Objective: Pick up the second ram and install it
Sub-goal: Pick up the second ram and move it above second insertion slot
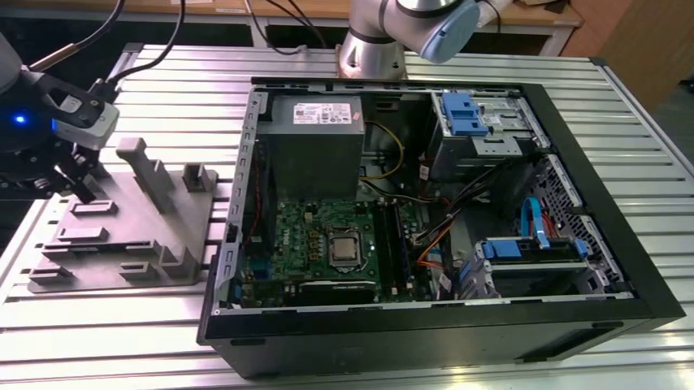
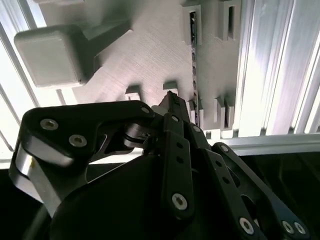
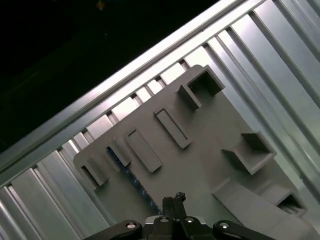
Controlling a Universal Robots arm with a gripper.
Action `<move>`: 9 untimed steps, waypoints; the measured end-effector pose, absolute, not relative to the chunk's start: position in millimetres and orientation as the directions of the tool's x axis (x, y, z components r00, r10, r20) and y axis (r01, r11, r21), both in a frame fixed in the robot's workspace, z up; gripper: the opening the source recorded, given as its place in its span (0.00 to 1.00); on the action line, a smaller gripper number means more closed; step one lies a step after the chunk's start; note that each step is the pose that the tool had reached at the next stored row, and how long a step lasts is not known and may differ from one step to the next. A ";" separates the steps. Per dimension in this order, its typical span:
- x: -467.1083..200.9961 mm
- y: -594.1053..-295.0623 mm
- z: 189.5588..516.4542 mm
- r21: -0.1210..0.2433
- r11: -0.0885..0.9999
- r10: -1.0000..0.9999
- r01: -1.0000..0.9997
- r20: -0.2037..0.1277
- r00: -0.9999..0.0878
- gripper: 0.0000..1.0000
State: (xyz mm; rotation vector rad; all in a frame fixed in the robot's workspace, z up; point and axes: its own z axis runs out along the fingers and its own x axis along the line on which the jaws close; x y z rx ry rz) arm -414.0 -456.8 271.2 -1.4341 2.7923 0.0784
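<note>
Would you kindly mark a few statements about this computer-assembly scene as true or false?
1. The computer case lies open, showing the motherboard. True.
2. The second ram stands on edge in the grey holder tray. True.
3. The tool reaches into the computer case. False: it is above the holder tray, outside the case.
4. The second ram is seated in a motherboard slot. False: it sits in the holder tray, just below the tool.

Silver arm [image 1: 375, 45] with blue joint cap [image 1: 450, 32]; black linkage jaws, silver screws [image 2: 179, 201]
</note>
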 end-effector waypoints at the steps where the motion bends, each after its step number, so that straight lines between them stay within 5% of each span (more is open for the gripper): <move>1: -414.0 -456.8 271.0 0.044 0.566 -0.823 -0.823 -0.024 -0.568 0.10; 9: -414.0 -456.8 268.9 0.044 0.442 -0.896 -0.896 -0.024 -0.443 0.10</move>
